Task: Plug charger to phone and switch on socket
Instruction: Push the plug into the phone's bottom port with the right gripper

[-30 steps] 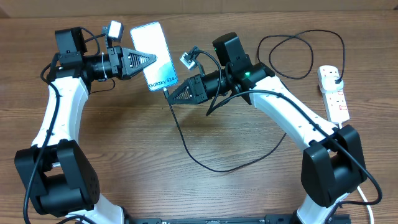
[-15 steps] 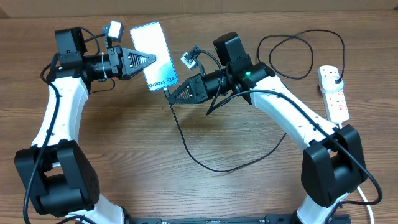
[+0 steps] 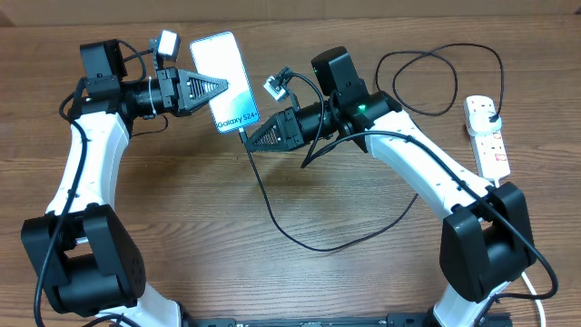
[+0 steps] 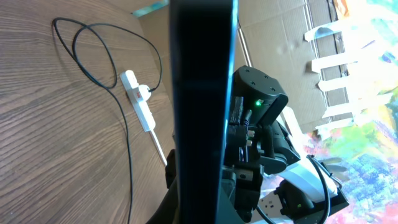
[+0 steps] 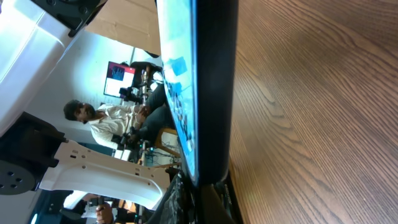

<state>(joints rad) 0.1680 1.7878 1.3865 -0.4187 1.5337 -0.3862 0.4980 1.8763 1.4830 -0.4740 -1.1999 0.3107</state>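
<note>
The phone [image 3: 222,64] is held up over the table's far left, screen lit, "Galaxy S24+" end toward the right arm. My left gripper [image 3: 223,85] is shut on its side edge; the left wrist view shows it edge-on [image 4: 202,93]. My right gripper [image 3: 248,137] is shut on the charger's connector, right at the phone's lower end [image 5: 214,81]. I cannot tell whether the tip is seated. The black charger cable [image 3: 272,213] loops over the table to its plug [image 3: 491,116] in the white socket [image 3: 487,141] at the right edge.
The socket's thick white cord runs off the front right, by the right arm's base [image 3: 481,245]. The cable makes a large loop [image 3: 427,86] behind the right arm. The socket also shows in the left wrist view [image 4: 138,106].
</note>
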